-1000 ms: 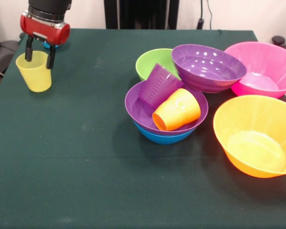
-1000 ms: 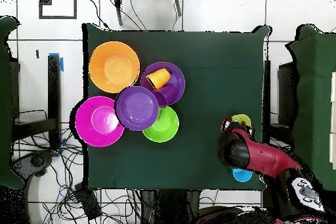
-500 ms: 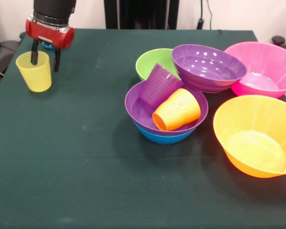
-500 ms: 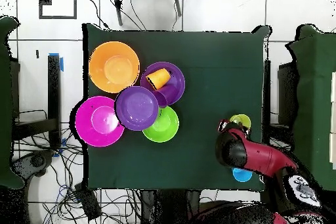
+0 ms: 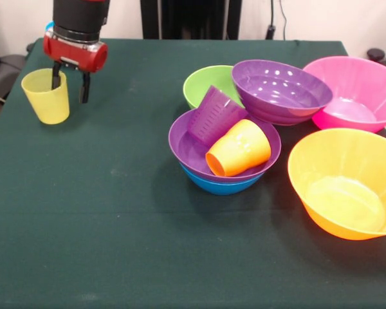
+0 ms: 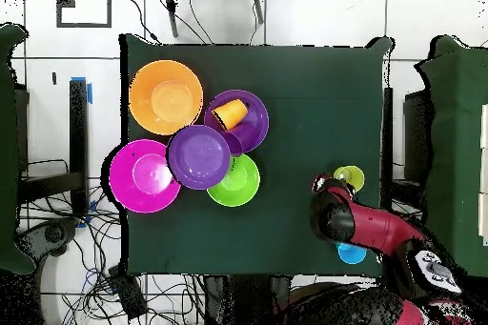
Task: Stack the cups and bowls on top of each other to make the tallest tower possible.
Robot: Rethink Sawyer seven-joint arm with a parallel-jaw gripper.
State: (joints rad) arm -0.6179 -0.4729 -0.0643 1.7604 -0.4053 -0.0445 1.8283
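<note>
In the upper left of the front view we see the gripper (image 5: pixel 69 85) with its two dark fingers apart. One finger (image 5: pixel 55 78) stands at or inside the rim of the yellow cup (image 5: pixel 46 96), the other (image 5: pixel 84 88) hangs outside its wall. The cup stands upright on the green table (image 5: pixel 116 212) and nothing is clamped yet.

The tower (image 5: pixel 224 151) is in the middle of the frame: a blue bowl (image 5: pixel 222 185) lowest, a purple bowl (image 5: pixel 193 151) nested in it, and inside this the purple cup (image 5: pixel 215 116) and the orange cup (image 5: pixel 239 148), both lying tilted. A second purple bowl (image 5: pixel 280 90) leans over the green bowl (image 5: pixel 209 84). The pink bowl (image 5: pixel 357 90) and the orange bowl (image 5: pixel 344 183) are at the right. In the overhead view a blue cup (image 6: pixel 352 253) shows near the arm, at the lower right.

We think that the main risk is here at the cup. The wall is thin and tapered, so if the fingers close off-centre, the cup may tip or slide out. If the arm moves sideways before closing, the inner finger may push the cup over, and it is near the table edge. Later, the two tilted cups give no flat seat, so anything placed on them would probably roll off.
</note>
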